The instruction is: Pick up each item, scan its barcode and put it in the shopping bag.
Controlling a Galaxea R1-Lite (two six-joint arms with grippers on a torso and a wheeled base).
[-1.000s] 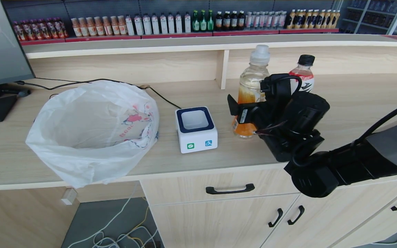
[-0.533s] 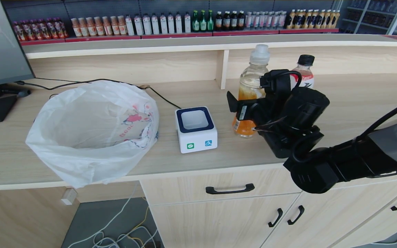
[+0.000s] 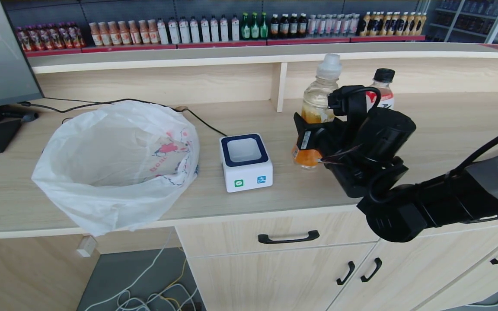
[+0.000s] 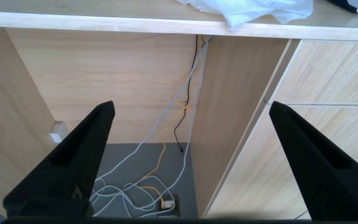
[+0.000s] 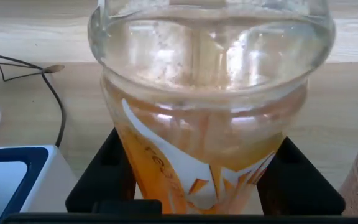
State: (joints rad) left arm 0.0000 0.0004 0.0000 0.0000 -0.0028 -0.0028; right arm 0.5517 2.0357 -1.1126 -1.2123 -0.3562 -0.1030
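Working from the biggest thing down, the wooden counter [image 3: 448, 125] carries everything for this job. On its left part sits the white shopping bag [image 3: 115, 164], mouth open and facing up, slumped a little over the front edge. Just beside the bag, toward the middle, is the small white scanner [image 3: 246, 162] with its window facing up. Near the scanner on its other side is the orange drink bottle [image 3: 318, 97], roughly upright. Behind it stands a second bottle [image 3: 381, 88] with a black cap.

My right gripper [image 3: 314, 140] is clamped around the orange bottle's lower half, one finger on each side. In the right wrist view the label sits right up against the camera. I cannot tell whether the base rests on the wood or is just off it. My left gripper [image 4: 191, 162] hangs below the counter edge in front of the cabinet, fingers spread wide with nothing between them.

I judge this to be the pick-up step for the first item, since the bag looks empty to me. Next I would lift the bottle clear, carry it across to the scanner and turn its barcode toward the window. I cannot see where the barcode is, so some rotation may be needed. The plastic looks smooth and the bottle seems heavy with liquid, so it could slip in the grip
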